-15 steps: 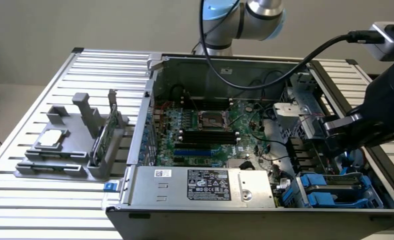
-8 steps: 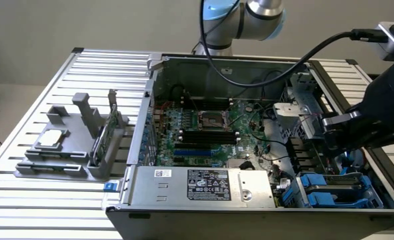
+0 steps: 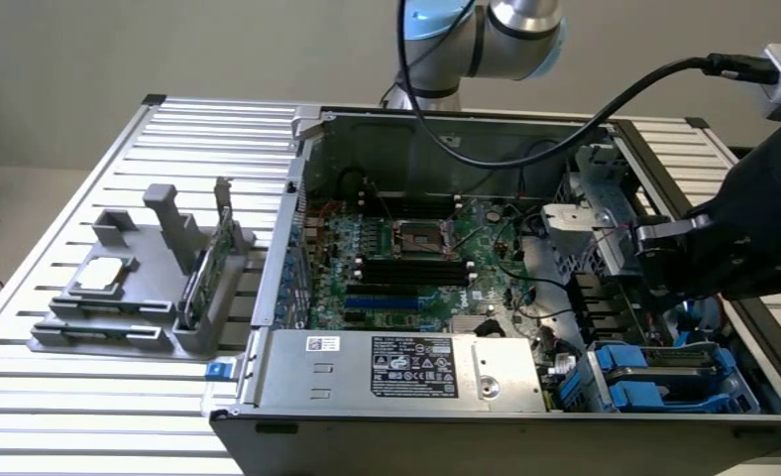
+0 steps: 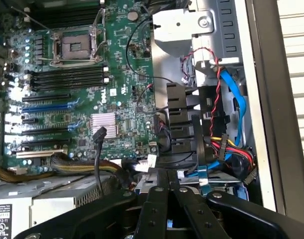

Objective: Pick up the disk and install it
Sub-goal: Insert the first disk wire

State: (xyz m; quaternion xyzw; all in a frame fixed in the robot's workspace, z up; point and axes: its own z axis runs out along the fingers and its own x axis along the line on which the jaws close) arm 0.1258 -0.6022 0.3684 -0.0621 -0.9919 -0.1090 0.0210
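One disk (image 3: 662, 363) sits in the case's (image 3: 364, 149) corner bay; my end effector (image 4: 168, 181) hangs near it, pressed together.

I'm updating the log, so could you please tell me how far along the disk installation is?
Done, apparently: the disk lies with its blue rails in a corner of the case. In hand: nothing; the gripper is shut and empty, hovering over the drive cage. Left: I cannot tell whether the disk is fully seated.
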